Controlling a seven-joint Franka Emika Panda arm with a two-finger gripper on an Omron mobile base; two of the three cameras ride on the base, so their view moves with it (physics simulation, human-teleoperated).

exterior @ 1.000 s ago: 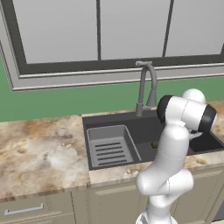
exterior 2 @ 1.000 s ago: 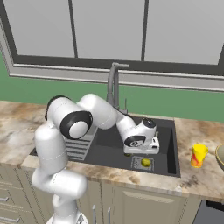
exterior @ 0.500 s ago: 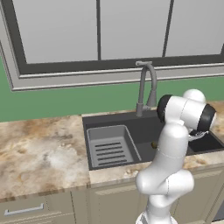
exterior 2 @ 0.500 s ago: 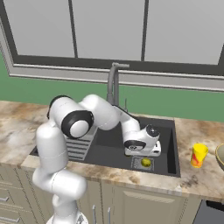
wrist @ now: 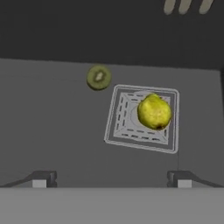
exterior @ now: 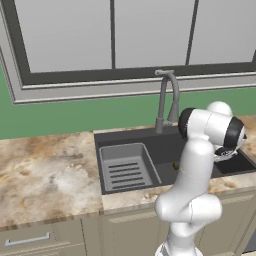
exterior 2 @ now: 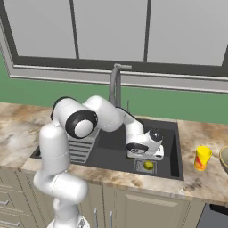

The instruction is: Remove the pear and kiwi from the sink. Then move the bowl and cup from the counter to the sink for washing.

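Observation:
The bright yellow-green pear (wrist: 154, 111) lies on the square drain grate at the bottom of the dark sink (exterior 2: 172, 149). In the right base view the pear (exterior 2: 148, 165) shows just under my hand. The olive-brown kiwi (wrist: 99, 77) rests on the basin floor a little apart from it. My gripper (wrist: 111, 179) hangs open above the basin floor, short of the pear, with nothing between its fingertips (wrist: 43, 178). From the right base view, the gripper (exterior 2: 145, 158) hovers high over the sink. A yellow cup (exterior 2: 202, 157) and the tan bowl (exterior 2: 224, 158) stand on the counter (exterior 2: 196, 180) to the right.
A tall grey gooseneck faucet (exterior 2: 116, 84) rises behind the basin. A lighter ribbed tray insert (exterior: 125, 167) fills the sink's left half. Marbled counter (exterior: 45, 175) stretches left of the sink, with a window and green wall behind.
My hand has moved a little toward the front above the sink, closer to the pear. Its jaws have stayed open, and the fruits have not moved.

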